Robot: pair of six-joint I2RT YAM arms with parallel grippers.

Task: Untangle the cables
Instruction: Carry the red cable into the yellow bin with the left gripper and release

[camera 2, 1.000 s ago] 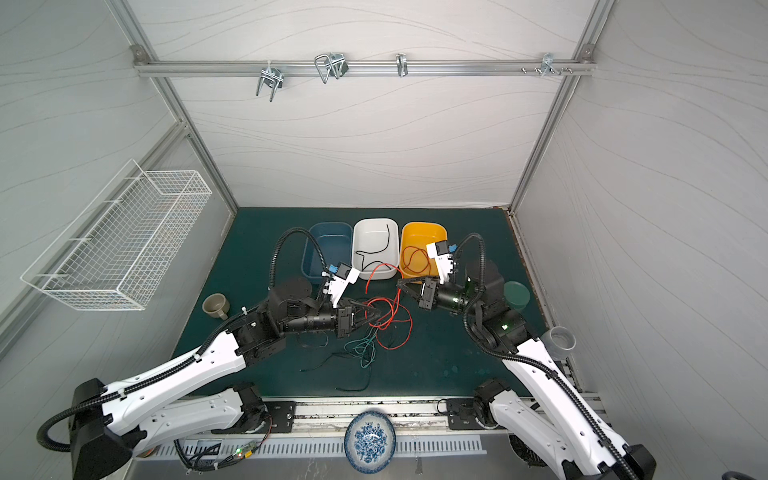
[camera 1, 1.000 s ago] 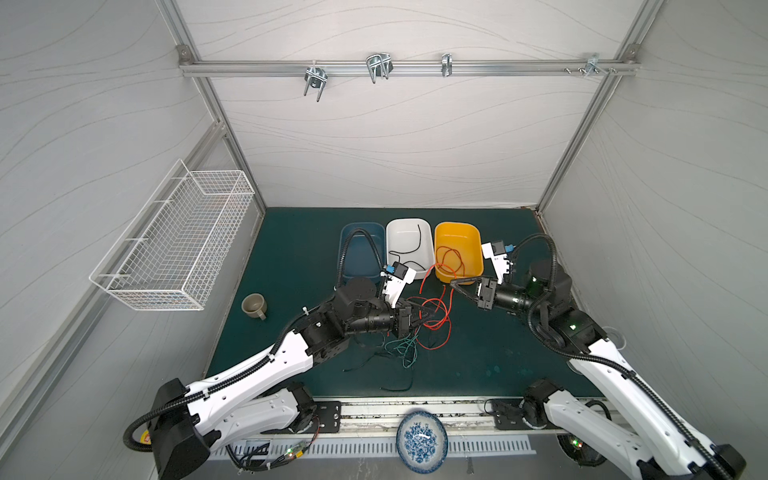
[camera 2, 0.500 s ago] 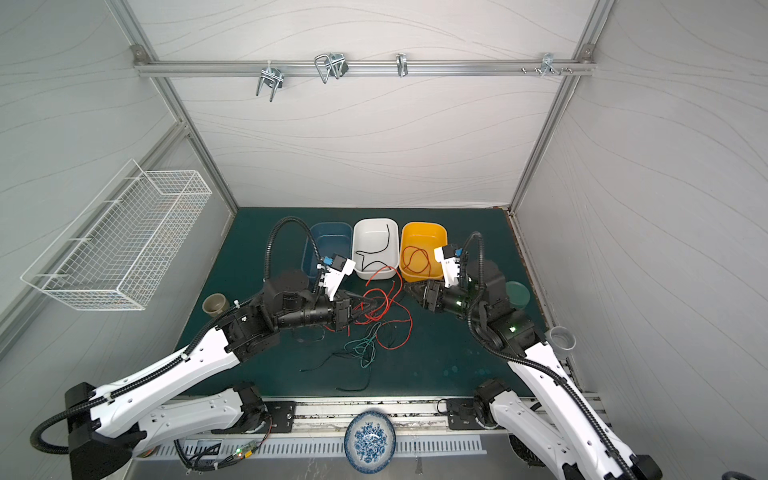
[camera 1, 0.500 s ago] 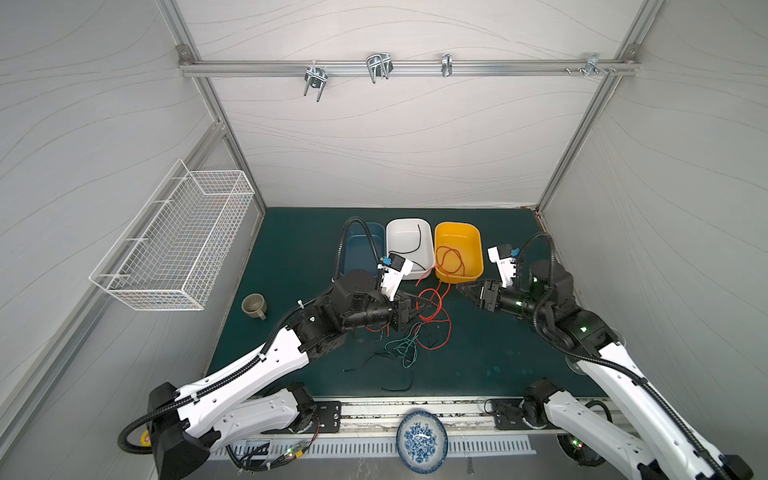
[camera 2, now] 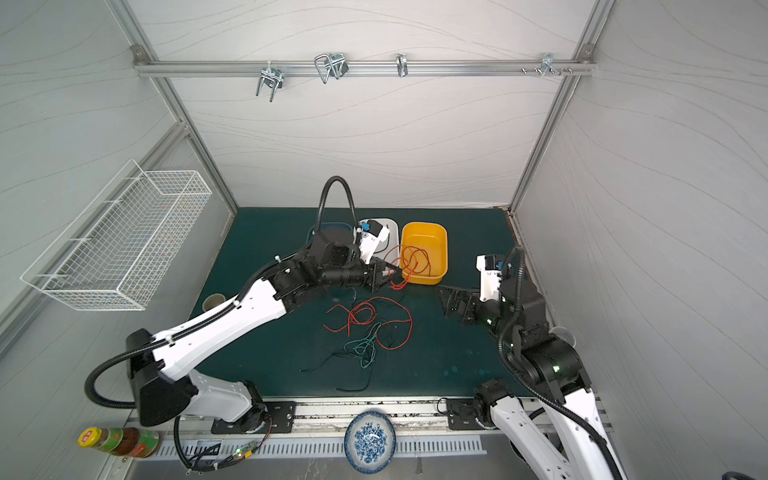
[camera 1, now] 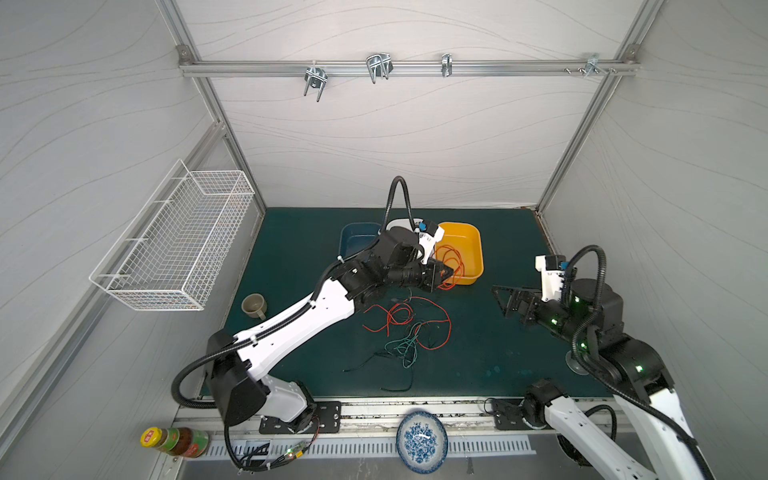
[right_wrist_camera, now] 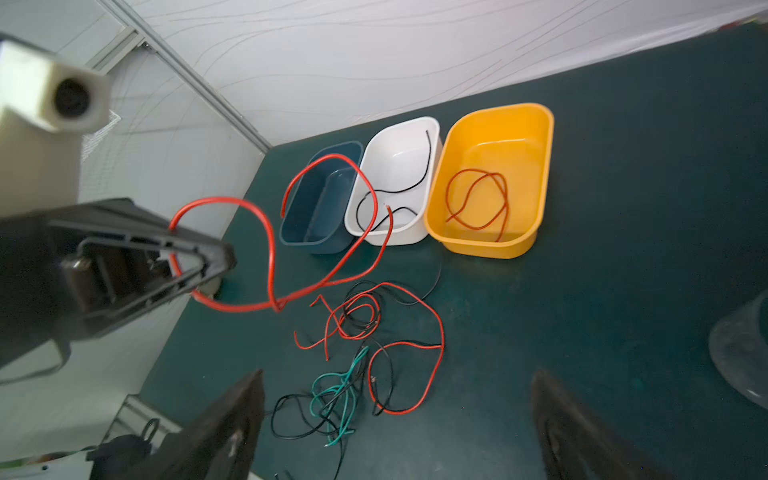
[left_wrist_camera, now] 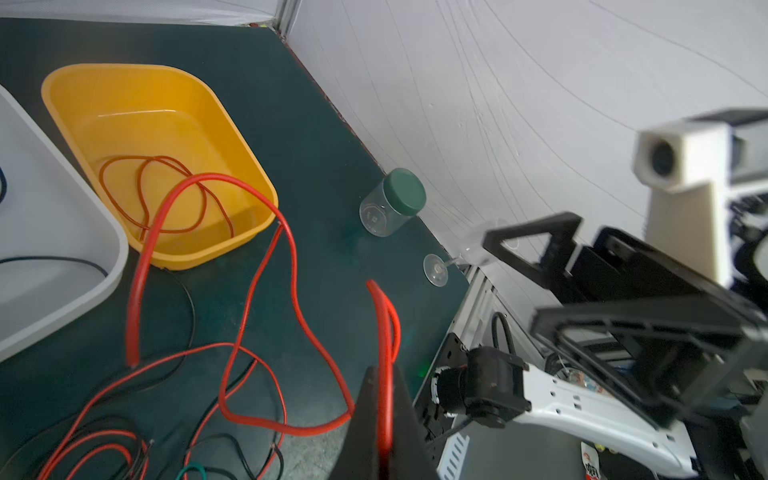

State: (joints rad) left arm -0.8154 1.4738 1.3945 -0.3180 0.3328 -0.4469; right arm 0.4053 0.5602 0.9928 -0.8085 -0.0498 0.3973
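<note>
Letting go, the right gripper point(camera 1: 500, 301) pulls back, fingers wide apart and empty. The left gripper point(camera 1: 445, 272) stays clamped on one red cable point(right_wrist_camera: 272, 253), lifted beside the yellow tub point(camera 1: 461, 232) and probably ready to drop in. The remaining cables point(camera 1: 409, 332) lie tangled on the mat.

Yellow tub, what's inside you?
One looped red cable lies on the floor of the yellow tub; nothing else shows. In a top view the left arm covers the tub's near corner, but the right wrist view sees it uncovered.

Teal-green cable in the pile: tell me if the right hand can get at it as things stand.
Probably yes. The right hand is open and empty, with a loop of red cable on the mat between it and the teal-green cable. Black cables are tangled through it, so it may pinch those too.
</note>
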